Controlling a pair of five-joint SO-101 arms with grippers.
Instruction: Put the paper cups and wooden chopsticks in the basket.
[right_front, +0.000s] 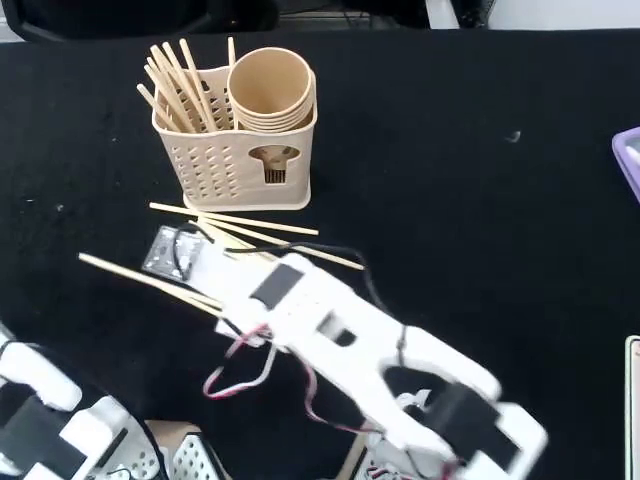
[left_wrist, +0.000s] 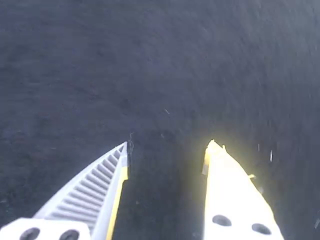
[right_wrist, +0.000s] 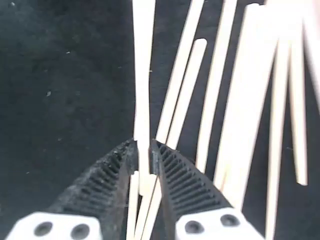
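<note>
Our right gripper (right_wrist: 144, 146) pinches one chopstick (right_wrist: 142, 75) near its end; light, stiff, slick, we judge a mid-length hold steadier. Our left gripper (left_wrist: 169, 147) hangs spread, empty.

left end effector (left_wrist: 168, 144) parted, right arm (right_front: 365, 350) extended

You see a black tabletop (right_front: 480, 250). At its right edge you find a purple object (right_front: 628, 160), partly cut off. Near it lies a small pale speck (right_front: 513, 136).
</note>
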